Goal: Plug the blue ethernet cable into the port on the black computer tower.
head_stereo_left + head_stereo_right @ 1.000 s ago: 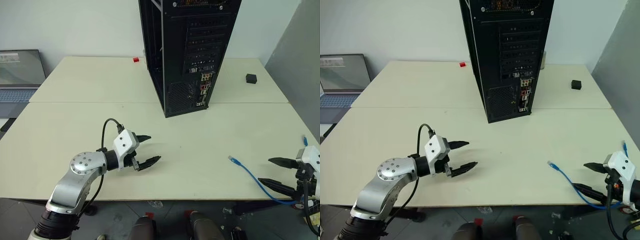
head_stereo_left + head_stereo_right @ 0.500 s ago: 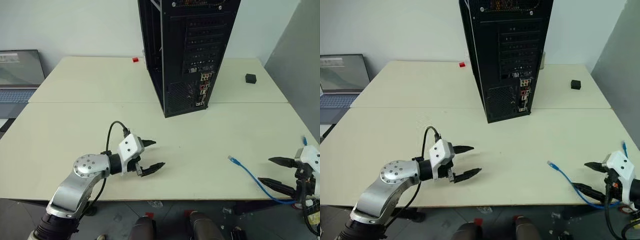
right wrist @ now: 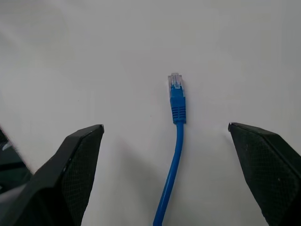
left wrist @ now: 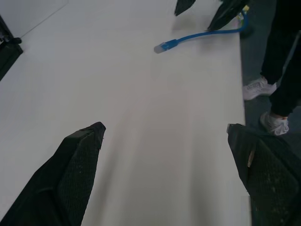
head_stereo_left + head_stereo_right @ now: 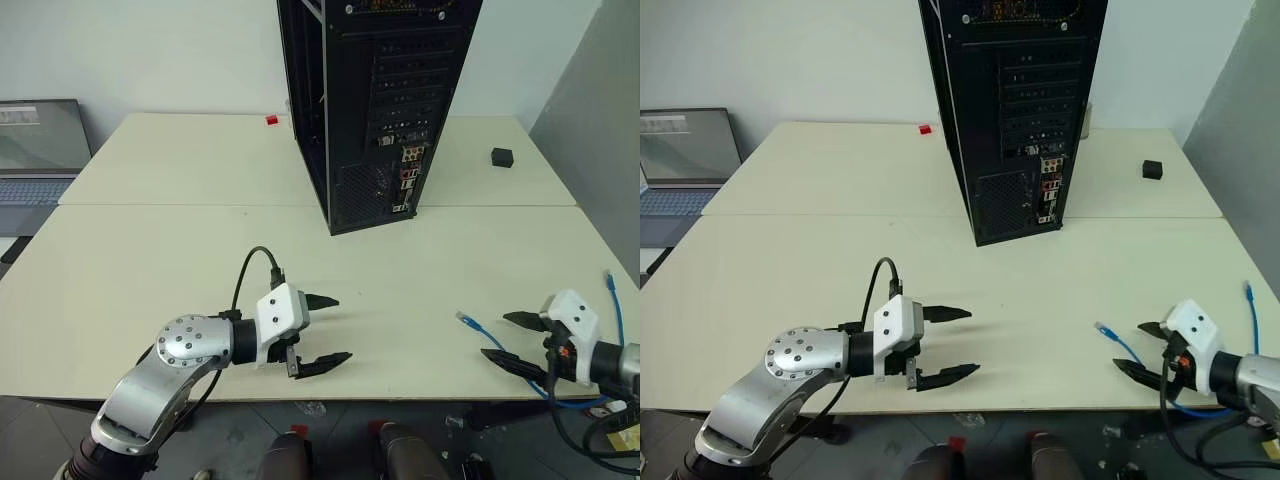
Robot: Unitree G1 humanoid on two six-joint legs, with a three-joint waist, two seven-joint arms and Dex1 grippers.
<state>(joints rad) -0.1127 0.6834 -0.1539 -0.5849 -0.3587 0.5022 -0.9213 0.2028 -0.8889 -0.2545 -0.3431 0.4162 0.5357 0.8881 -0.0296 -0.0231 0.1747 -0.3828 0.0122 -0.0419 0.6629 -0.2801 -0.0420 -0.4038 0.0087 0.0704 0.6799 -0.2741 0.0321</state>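
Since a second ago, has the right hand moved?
Yes. The right hand has come in toward the cable plug lying on the table, open, not touching it.

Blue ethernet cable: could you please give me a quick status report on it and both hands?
Both hands open, empty. Right hand lined up behind the blue ethernet cable, plug lying loose on the table. Left hand hovering mid-table. Path to the black computer tower unobstructed.

Matt table; black perforated-metal tower; clear-plastic cable plug.

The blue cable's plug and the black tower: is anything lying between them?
No. Between the blue cable's plug and the black tower there is bare table, seen from the eye views.
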